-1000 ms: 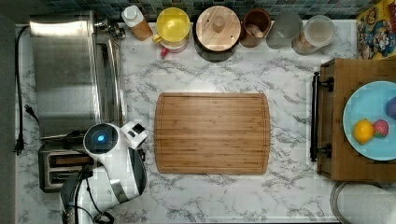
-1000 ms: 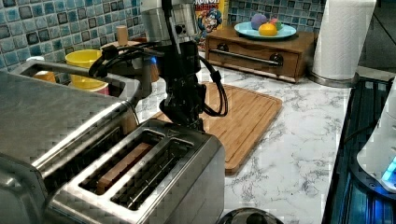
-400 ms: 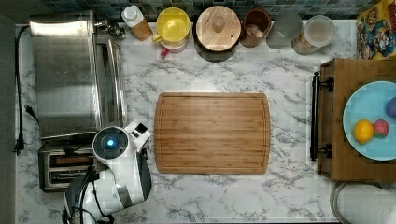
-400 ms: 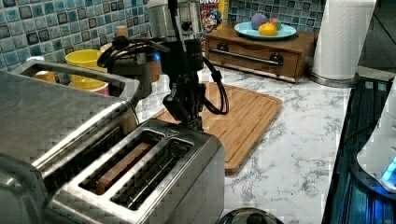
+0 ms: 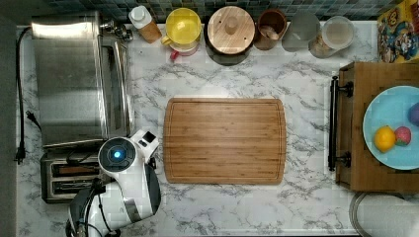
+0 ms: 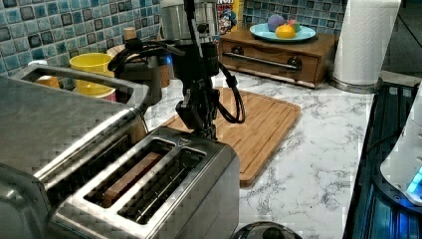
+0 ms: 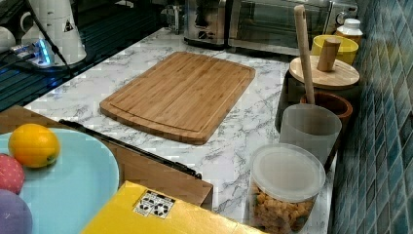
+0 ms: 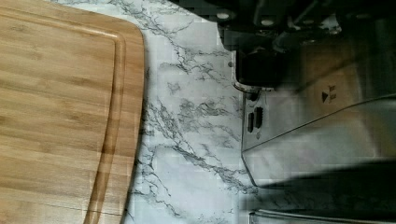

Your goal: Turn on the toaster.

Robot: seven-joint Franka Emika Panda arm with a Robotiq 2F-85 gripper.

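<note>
The claw [image 6: 203, 130] hangs at the toaster's [image 6: 164, 191] lever end, beside the cutting board [image 6: 259, 127]. Whether its fingers are apart or together, I cannot tell.

A bamboo cutting board [image 5: 225, 140] lies flat in the middle of the white marble countertop [image 5: 306, 207]. At the top view's left stands a large steel toaster oven [image 5: 74, 79]. Along the blue tiled backsplash [image 6: 45, 30] sit a white-capped bottle [image 5: 144, 22], a yellow mug [image 5: 183, 27], a dark pot with a round wooden lid [image 5: 230, 29], a brown crock [image 5: 271, 29], a frosted cup [image 5: 302, 32] and a clear lidded jar [image 5: 336, 35]. At the top view's right, a wooden drawer box [image 5: 360, 128] carries a light blue plate [image 5: 383, 111] with an orange [image 5: 384, 138] and two other round fruits. A paper towel roll [image 6: 366, 42] stands just beside the box in the left view.
</note>
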